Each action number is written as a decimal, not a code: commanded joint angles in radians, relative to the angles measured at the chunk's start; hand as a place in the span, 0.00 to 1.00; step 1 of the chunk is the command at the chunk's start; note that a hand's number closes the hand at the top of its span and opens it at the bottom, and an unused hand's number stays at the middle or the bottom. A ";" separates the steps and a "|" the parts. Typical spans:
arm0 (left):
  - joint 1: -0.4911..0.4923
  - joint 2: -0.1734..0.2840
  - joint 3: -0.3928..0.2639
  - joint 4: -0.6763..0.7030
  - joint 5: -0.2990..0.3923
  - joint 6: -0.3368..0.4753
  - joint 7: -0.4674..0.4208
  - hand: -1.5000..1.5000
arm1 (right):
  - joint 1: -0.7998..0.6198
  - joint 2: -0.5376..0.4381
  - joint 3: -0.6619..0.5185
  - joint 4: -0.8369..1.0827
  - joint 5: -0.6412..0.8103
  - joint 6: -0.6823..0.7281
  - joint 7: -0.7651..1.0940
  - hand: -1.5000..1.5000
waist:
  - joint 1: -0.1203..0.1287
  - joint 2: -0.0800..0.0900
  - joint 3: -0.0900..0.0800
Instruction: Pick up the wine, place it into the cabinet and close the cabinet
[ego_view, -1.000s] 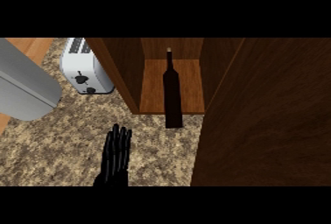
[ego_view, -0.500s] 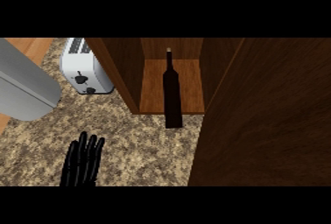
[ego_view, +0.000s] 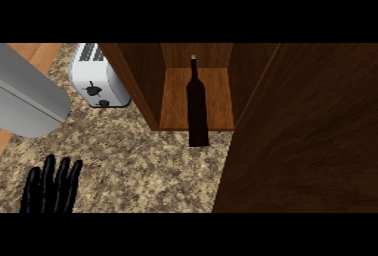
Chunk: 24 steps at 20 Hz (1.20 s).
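Now: wine (ego_view: 196, 107) lies on its side at the cabinet (ego_view: 148, 85) mouth, neck pointing in. Left hand (ego_view: 52, 185) low-left, fingers straight, holding nothing. Right hand unseen. Next: push wine in, swing door (ego_view: 303, 135) shut.

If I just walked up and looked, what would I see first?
First you'd spot the tall dark wine bottle in the middle, in front of the open wooden cabinet, whose big door fills the right side. Next comes the white toaster at the upper left on the speckled counter. At the lower left, a black left hand shows with straight fingers.
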 joint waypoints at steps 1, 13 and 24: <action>0.013 0.068 0.135 -0.041 0.085 -0.056 0.031 0.00 | -0.002 -0.020 0.097 -0.179 -0.065 0.024 0.068 1.00 | -0.001 0.000 -0.001; 0.118 0.176 0.412 0.006 0.249 -0.252 0.039 0.00 | -0.060 0.042 0.477 -0.167 0.175 -0.155 0.101 1.00 | -0.009 -0.004 -0.002; 0.135 0.172 0.447 0.013 0.259 -0.334 0.064 0.00 | -0.275 0.040 0.698 0.039 0.401 -0.470 -0.004 1.00 | 0.001 -0.003 -0.003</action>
